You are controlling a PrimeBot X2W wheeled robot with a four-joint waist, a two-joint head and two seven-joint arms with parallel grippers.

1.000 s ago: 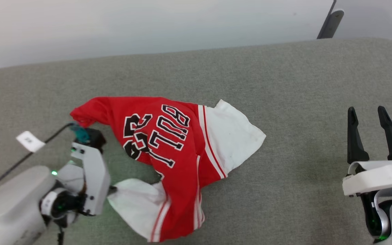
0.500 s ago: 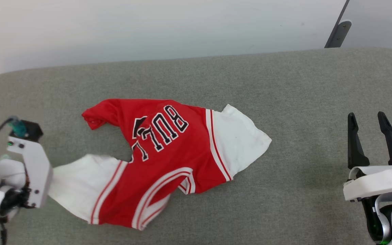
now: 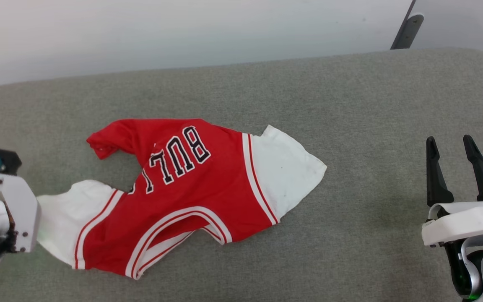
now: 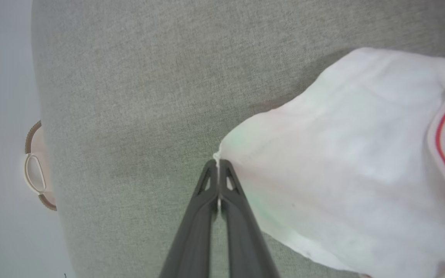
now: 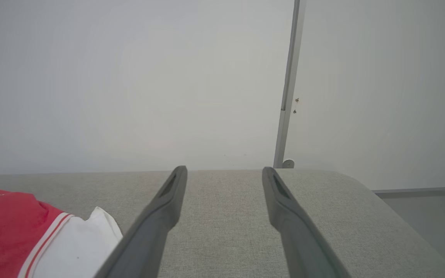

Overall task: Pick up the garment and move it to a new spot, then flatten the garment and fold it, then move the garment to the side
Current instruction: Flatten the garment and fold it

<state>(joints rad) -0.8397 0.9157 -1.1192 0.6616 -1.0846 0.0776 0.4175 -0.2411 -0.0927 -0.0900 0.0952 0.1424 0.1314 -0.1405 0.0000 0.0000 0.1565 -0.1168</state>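
One garment (image 3: pixel 191 197) sleeve edge pinched in left hand (image 4: pixel 218 163); grey surface (image 3: pixel 371 126) open rightward.

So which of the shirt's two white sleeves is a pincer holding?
The white sleeve at the robot's left: the left pincer is shut on its edge. The other sleeve lies free on the grey cushion, apart from the open right pincer.

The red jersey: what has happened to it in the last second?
The left gripper, shut on the garment at its left white sleeve, dragged that sleeve toward the robot's left, so the bunched cloth opened out flatter and the collar trim now shows. The right gripper stayed open and still; the far white sleeve kept its place on the grey cushion.
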